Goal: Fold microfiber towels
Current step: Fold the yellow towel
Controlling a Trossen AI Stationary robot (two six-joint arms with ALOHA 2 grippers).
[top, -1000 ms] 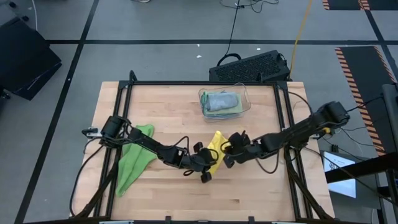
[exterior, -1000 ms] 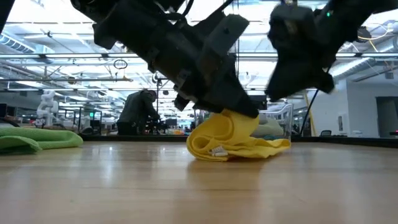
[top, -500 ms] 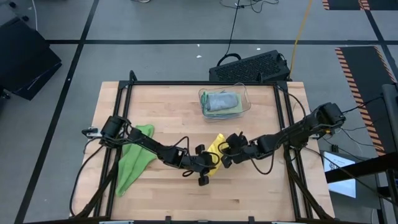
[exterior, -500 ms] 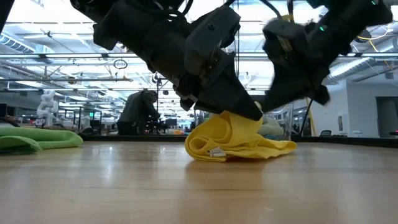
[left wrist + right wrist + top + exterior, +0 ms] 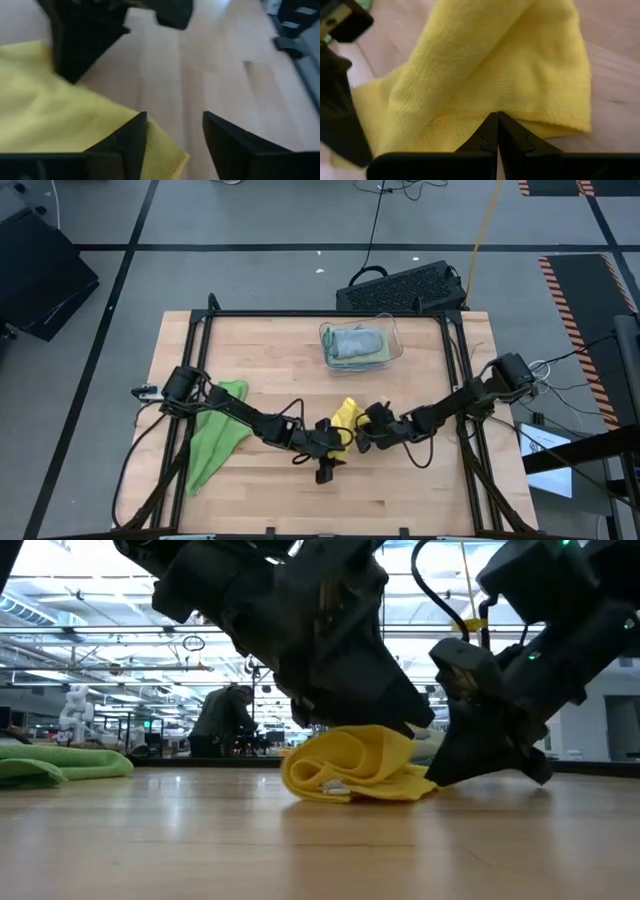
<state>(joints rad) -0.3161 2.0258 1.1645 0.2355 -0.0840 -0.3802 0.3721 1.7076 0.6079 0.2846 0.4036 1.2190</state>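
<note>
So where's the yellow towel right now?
In the high view the yellow towel lies bunched near the table's middle, between the left gripper and right gripper, nearer the front than the clear bin.

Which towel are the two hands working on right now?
The yellow towel, bunched mid-table between the left hand and right hand. The bright green towel lies apart at the table's left; the others sit in the clear bin.

Clear plastic bin [image 5: 392, 340] at table's [image 5: 420, 495] far edge; black case [image 5: 405, 285] behind it.
</note>
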